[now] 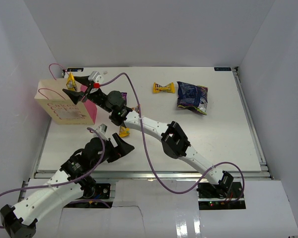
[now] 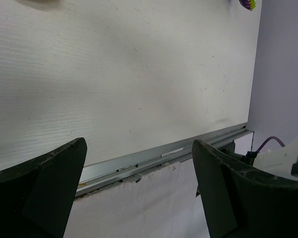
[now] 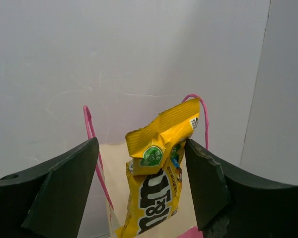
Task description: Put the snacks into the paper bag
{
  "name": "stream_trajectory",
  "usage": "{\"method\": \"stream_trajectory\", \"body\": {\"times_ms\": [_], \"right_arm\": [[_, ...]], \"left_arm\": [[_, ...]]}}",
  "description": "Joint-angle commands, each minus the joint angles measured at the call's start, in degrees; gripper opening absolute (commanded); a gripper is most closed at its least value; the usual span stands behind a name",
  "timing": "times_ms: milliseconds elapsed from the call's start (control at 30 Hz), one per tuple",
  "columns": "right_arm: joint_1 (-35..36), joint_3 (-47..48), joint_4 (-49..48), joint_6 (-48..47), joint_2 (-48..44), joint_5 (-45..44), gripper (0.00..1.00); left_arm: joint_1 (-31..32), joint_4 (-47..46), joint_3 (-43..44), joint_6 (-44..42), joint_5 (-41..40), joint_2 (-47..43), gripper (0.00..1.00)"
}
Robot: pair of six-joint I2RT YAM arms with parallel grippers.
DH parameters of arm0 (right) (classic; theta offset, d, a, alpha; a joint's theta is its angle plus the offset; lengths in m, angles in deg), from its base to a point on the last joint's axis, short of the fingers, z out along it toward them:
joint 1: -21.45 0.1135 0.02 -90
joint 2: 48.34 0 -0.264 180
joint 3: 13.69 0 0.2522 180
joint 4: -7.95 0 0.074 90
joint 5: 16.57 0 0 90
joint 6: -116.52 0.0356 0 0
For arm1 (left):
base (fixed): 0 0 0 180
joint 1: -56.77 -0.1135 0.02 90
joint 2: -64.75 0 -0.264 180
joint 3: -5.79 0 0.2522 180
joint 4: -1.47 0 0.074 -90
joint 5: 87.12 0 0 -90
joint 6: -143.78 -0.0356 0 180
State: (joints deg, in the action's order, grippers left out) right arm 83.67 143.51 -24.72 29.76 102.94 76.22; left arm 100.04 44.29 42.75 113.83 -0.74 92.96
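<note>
- We judge the step in hand to be the drop of 1 yellow packet (image 3: 156, 188) into the paper bag (image 1: 64, 110), which stands at 10 o'clock on the table (image 1: 228, 144)
- The right gripper (image 3: 141, 144) hovers over the bag's mouth with its 2 fingers spread wide; the packet hangs upright between them, nearer the finger at 3 o'clock in the wrist view; we see no pinch on it, and cannot tell whether it touches that finger
- Its lower end sits between the pink handles (image 3: 87, 121), inside the mouth as far as we can judge
- Next we would lift the right arm clear of the handles and turn to the snacks left outside: a second yellow packet (image 1: 163, 88) at 12 o'clock, with the blue snack bag (image 1: 192, 96) just beside it at 2 o'clock
- The left gripper (image 2: 139, 144) is spread wide too, over bare table at 7 o'clock, holding nothing
</note>
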Motion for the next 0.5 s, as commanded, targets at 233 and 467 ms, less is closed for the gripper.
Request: {"method": "stream_trajectory", "body": {"times_ms": [233,467], "right_arm": [[-0.9,-0.7,-1.9,-2.3,-2.7,0.4,0.91],[-1.4,-0.9,-1.6,-3.0,-3.3,0.7,0.96]], "left_arm": [[0.2,-1.8,2.5,-0.2,1.0,1.2,0.98],[0.2,-2.6,2.6,-0.3,1.2,1.7,0.98]]}}
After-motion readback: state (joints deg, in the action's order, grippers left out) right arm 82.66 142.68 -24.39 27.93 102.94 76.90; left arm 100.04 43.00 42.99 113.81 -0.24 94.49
